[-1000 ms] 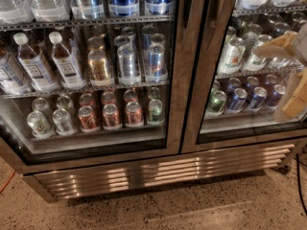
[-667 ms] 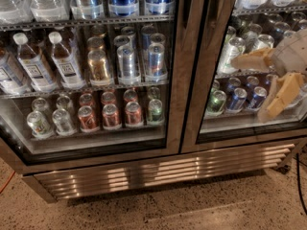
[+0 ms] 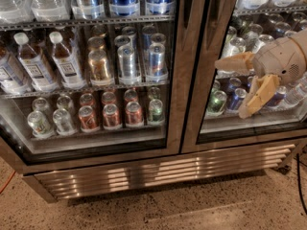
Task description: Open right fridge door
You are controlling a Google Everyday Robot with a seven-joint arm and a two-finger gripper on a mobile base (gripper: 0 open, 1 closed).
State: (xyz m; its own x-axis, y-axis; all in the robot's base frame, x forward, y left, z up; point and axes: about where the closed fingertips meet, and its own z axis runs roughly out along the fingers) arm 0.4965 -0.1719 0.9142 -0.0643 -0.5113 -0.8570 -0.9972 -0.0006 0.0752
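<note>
Gripper (image 3: 232,87) hangs before the glass of the right fridge door (image 3: 218,42), at the right side of the view, jaws spread wide and pinching nothing. This door seems closed, its steel frame level with the left door (image 3: 184,56).

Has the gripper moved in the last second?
Yes. The open gripper has shifted left across the glass, toward the centre-side steel frame of the right fridge door.
</note>
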